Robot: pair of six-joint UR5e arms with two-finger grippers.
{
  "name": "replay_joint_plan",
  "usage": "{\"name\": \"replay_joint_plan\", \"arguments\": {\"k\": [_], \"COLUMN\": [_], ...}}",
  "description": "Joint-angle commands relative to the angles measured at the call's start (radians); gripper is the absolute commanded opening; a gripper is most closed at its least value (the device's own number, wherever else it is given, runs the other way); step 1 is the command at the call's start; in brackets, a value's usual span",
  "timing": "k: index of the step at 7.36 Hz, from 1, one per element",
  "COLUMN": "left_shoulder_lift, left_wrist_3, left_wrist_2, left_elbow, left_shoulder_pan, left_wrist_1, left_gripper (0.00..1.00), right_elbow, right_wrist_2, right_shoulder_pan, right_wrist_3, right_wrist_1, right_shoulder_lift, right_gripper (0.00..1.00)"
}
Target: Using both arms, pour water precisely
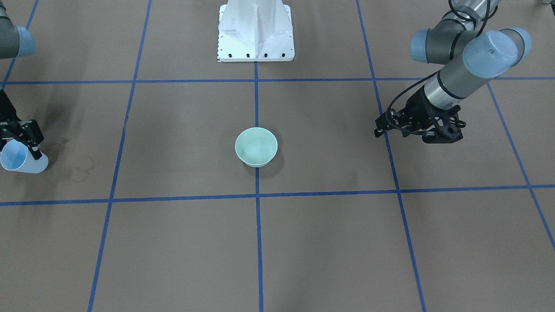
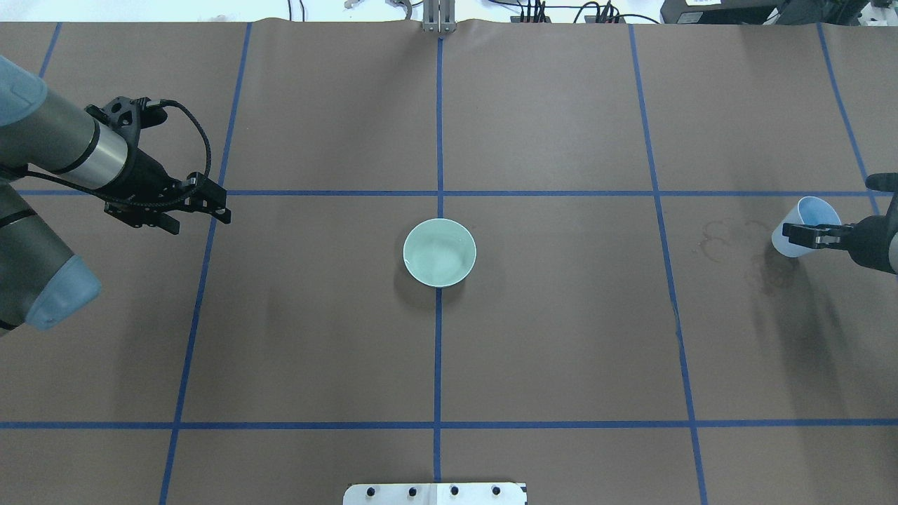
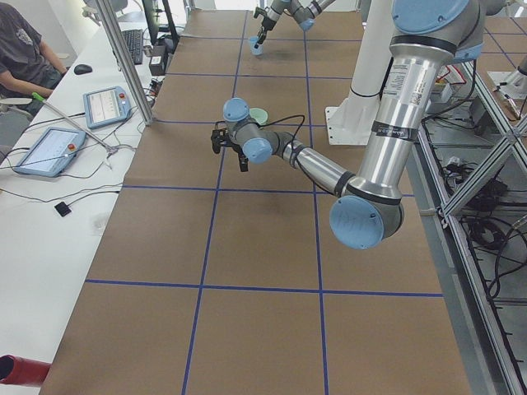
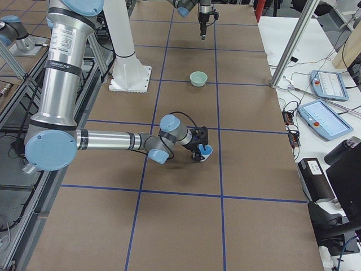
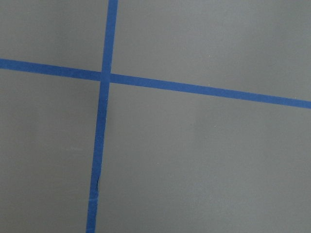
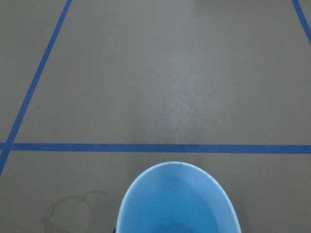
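Note:
My right gripper is shut on a light blue plastic cup at the table's far right; both also show in the front view, the gripper above the cup. The right wrist view looks into the cup, where a faint shine at the bottom may be the water. A pale green bowl stands at the table's centre and has faint white glints inside. My left gripper is open and empty. It hangs over bare table far left of the bowl.
Dried ring stains mark the brown mat beside the cup. Blue tape lines form a grid. The white pedestal stands at the robot's side. Tablets and cables lie on the side bench.

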Motion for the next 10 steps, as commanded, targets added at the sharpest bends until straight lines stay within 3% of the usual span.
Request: {"name": "replay_joint_plan", "arguments": {"k": [1,2,3,5,8,9,10], "left_shoulder_lift": [-0.001,0.001,0.001,0.001,0.001,0.001,-0.001], "left_wrist_3": [0.0,0.002,0.002,0.002,0.002,0.002,0.002], "left_wrist_2": [0.0,0.0,0.0,0.0,0.0,0.0,0.0], "left_elbow": [0.002,0.007,0.004,0.004,0.002,0.002,-0.001], "left_shoulder_pan": [0.0,0.0,0.0,0.0,0.0,0.0,-0.002], "left_wrist_1": [0.0,0.0,0.0,0.0,0.0,0.0,0.002], "left_gripper": [0.92,0.92,0.92,0.92,0.92,0.92,0.92], "right_elbow": [-0.012,-0.012,-0.012,-0.006,0.096,0.11,0.103], "right_wrist_2": [-0.014,-0.011,-0.012,-0.009,0.012,0.096,0.244], "right_shoulder_pan": [-0.022,-0.02,-0.022,-0.018,-0.012,0.068,0.195], "right_wrist_3": [0.0,0.0,0.0,-0.006,-0.02,-0.047,-0.155], "right_wrist_1": [0.004,0.007,0.007,0.008,0.007,0.002,-0.011], "right_shoulder_lift": [0.0,-0.002,-0.002,-0.003,-0.075,-0.087,-0.08], "right_gripper": [0.09,0.39,0.99,1.0,1.0,1.0,1.0]}}
